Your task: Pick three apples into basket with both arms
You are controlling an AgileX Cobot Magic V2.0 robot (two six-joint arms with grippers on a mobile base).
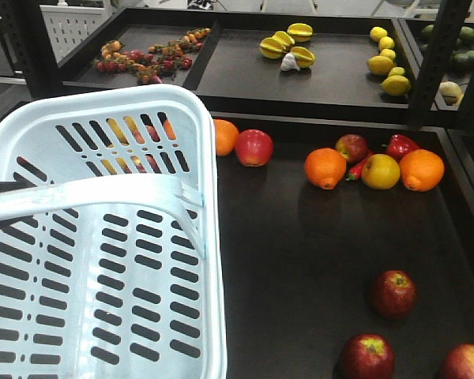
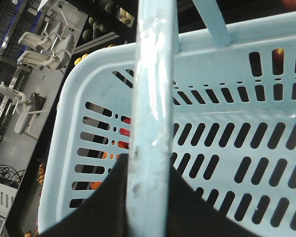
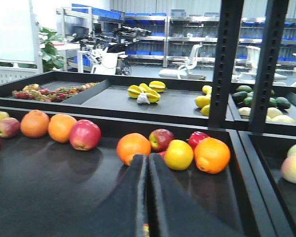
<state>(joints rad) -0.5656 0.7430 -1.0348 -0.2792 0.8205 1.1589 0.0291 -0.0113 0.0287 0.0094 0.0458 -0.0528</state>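
The pale blue basket fills the left of the front view, held up over the tray, with nothing visible inside. My left gripper is shut on its flat swing handle; the black fingers press it from both sides. Three dark red apples lie at the tray's front right: one, one and one at the corner. My right gripper is shut and empty, low over the dark tray and pointing at the fruit row; only a bit of an apple shows between its fingers at the bottom of its view.
At the back of the tray lie a red apple, oranges, a yellow apple, another red apple and a red pepper. Black shelf posts stand at the right. Far trays hold starfruit and lemons.
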